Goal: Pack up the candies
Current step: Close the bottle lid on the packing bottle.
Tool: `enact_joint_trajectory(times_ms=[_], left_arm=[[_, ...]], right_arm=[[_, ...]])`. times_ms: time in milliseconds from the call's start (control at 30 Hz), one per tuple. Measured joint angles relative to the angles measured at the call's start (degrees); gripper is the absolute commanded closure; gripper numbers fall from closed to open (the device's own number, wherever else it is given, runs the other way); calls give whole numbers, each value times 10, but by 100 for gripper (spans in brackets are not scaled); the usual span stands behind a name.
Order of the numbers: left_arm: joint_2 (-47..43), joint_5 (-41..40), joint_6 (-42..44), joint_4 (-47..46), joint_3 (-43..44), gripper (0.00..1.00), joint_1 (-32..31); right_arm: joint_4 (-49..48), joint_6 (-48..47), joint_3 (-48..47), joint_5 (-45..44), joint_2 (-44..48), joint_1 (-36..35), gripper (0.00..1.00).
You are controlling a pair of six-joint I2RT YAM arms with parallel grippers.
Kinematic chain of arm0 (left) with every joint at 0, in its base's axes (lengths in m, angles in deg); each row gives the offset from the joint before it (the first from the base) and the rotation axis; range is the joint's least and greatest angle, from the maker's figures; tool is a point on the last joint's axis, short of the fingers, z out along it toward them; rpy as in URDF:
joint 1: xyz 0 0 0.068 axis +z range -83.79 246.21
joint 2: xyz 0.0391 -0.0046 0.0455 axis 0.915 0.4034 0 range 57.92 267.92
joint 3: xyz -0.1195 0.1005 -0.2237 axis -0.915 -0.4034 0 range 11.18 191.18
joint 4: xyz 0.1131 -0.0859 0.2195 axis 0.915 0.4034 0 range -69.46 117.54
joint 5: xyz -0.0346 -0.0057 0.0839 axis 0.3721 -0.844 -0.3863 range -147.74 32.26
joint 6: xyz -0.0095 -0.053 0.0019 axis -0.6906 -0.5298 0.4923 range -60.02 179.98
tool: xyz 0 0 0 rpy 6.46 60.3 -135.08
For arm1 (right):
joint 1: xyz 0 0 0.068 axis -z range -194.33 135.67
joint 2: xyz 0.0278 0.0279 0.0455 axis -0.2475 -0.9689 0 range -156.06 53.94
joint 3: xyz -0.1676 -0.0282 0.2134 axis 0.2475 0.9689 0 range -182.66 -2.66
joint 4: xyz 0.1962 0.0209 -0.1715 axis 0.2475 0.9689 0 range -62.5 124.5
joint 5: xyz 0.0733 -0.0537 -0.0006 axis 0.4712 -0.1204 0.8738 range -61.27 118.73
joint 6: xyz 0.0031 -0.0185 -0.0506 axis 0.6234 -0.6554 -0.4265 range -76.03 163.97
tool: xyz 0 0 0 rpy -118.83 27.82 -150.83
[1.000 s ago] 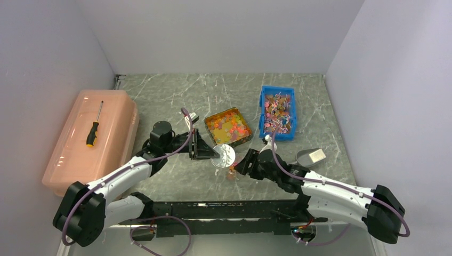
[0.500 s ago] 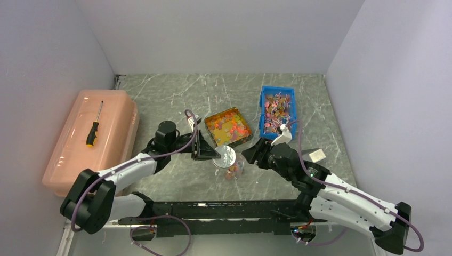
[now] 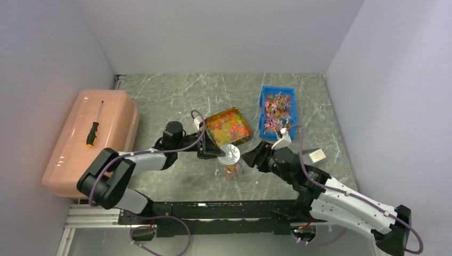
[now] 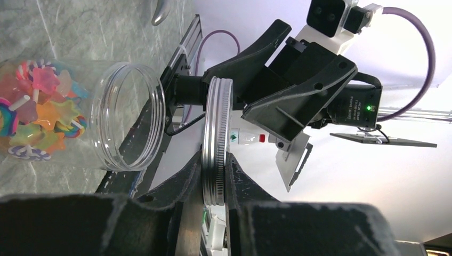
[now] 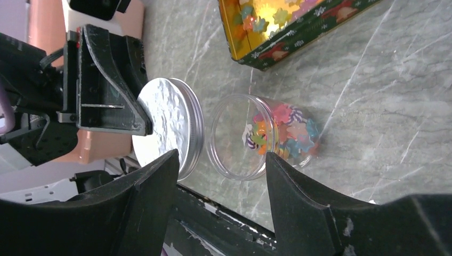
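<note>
A clear jar stands open-mouthed on the table, with candies in mixed colours heaped in its bottom. More candies fill the orange tin. My left gripper is shut on a silver screw lid by its flat faces. It holds the lid level, just above and a little off the jar's mouth. My right gripper is open, a short way right of the jar, nothing between its fingers.
A blue bin of wrapped sweets sits behind the right arm. A metal scoop lies right of it. At far left is a pink lidded box with a screwdriver on top.
The right gripper has risen, staying open. The left gripper has carried the lid a little right, closer over the jar.
</note>
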Motion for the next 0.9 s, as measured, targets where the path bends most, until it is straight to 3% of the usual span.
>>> enact_joint_trajectory(times_ms=[433, 733, 900], left_arm=[[61, 0, -31, -67, 0, 80, -16], [71, -1, -39, -79, 0, 74, -28], [74, -1, -38, -85, 0, 64, -29]], right_arm=[[-65, 20, 25, 22, -40, 0, 42], [-102, 39, 36, 33, -63, 0, 64], [-107, 46, 41, 32, -61, 0, 74]])
